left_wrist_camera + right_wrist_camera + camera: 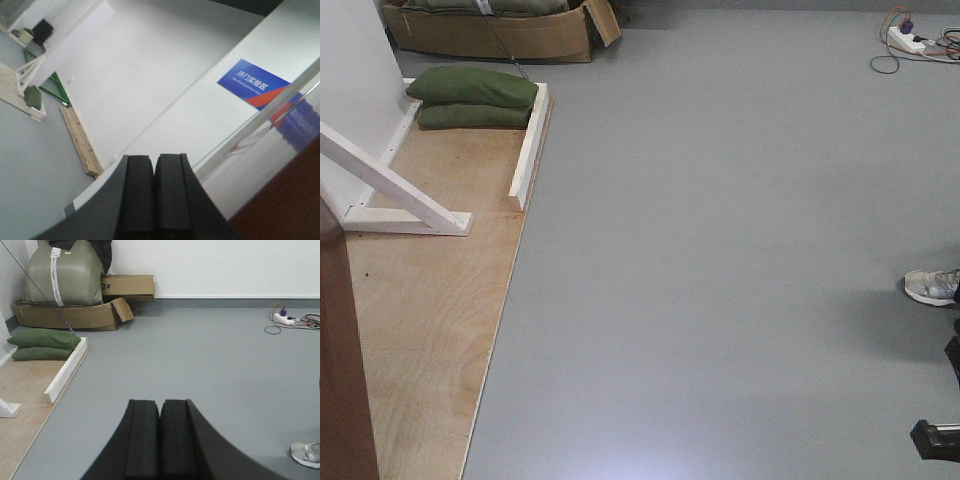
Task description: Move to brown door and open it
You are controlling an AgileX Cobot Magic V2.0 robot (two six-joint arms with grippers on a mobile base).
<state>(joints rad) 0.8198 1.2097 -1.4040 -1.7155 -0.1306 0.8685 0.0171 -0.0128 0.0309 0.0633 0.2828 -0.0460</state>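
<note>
- Left gripper (154, 197): jaws were pressed flat together, nothing between them and touching nothing.
- Right gripper (160, 440): same deal, jaws closed on empty air over the grey floor (210, 355).
- The brown door (287, 200) showed as a glossy reddish slab at about 4 o'clock in the left wrist view, close to that gripper. In the front view it was just a dark strip at 8 o'clock (338, 380), next to the plywood sheet (420, 300).
- I couldn't see the lever handle in any view, so no grab point was visible yet.
- My guess on handling: a tall solid wood panel, so heavy and rigid, with a slick finish. I'd go for the lever rather than the face, and the jaws would need to spread first.
- Farther out: white brace (390, 190) at 10 o'clock, green sandbags (470, 95) at 11.
</note>
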